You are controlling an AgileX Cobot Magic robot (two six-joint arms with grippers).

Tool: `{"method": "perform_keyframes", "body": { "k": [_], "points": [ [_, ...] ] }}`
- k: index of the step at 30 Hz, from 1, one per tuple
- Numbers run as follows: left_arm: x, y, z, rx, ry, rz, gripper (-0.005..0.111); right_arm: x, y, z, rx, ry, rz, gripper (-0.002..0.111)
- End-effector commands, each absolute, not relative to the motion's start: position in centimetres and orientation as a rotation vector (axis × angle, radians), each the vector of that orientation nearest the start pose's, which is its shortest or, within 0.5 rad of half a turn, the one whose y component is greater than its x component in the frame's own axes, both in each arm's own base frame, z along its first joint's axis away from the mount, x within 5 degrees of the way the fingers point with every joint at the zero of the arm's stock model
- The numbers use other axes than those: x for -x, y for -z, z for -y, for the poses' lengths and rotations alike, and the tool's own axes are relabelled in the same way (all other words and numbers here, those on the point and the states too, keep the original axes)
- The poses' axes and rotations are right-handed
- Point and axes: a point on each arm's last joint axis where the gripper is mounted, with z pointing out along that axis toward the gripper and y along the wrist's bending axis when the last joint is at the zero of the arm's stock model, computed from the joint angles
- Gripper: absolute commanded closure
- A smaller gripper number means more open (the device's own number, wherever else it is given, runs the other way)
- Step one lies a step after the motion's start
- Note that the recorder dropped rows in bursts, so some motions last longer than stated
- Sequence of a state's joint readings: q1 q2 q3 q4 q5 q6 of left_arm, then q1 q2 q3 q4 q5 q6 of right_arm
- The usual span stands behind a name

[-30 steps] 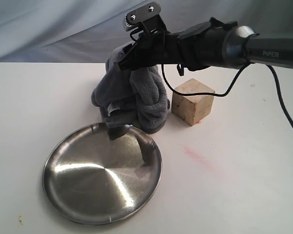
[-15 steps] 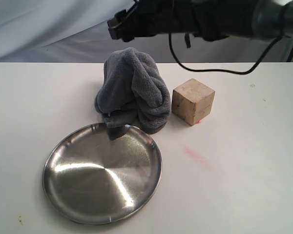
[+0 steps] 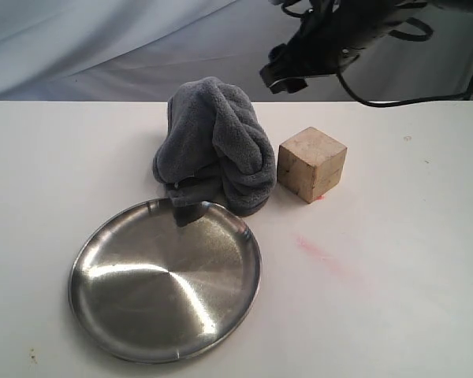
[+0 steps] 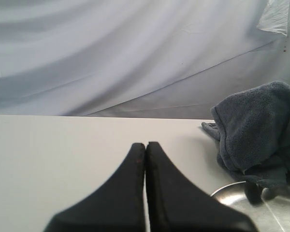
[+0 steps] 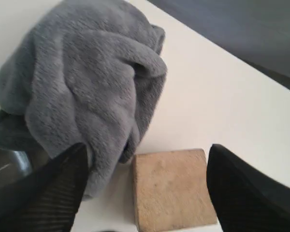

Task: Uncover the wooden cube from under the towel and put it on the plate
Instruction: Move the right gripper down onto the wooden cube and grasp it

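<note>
Right claw (image 3: 282, 75) released, empty, above wooden cube (image 3: 311, 164); left claw (image 4: 146, 147) clenched. Risk: towel (image 3: 213, 146) just beside cube, a descending finger may snag fleece and drag it onto plate (image 3: 158, 291).

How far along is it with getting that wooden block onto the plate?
Done: the wooden cube sits uncovered on the table, with the towel heaped beside it and one corner drooping over the edge of the plate. In hand: the right fingers hang open and empty above the cube. Left: grasping the cube and setting it on the plate, which holds no cube yet.
</note>
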State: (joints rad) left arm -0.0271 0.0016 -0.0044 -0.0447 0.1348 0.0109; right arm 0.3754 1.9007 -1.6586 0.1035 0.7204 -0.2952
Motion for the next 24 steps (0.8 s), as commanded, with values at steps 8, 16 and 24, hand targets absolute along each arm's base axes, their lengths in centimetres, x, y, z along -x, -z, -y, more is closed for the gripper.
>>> {"method": "perform_keyframes", "body": {
  "k": [8, 16, 24],
  "points": [
    [-5.6, -20.1, 0.2, 0.001, 0.053, -1.617, 0.105, -40.2, -29.0, -15.2, 0.833, -0.034, -2.39, 0.044],
    [-5.6, -20.1, 0.2, 0.001, 0.053, -1.617, 0.105, -39.7, -28.6, -14.9, 0.848, -0.019, -2.456, 0.044],
    [-5.6, -20.1, 0.2, 0.001, 0.053, -1.617, 0.105, -40.3, -25.9, -15.1, 0.871, -0.018, -2.539, 0.043]
  ]
}}
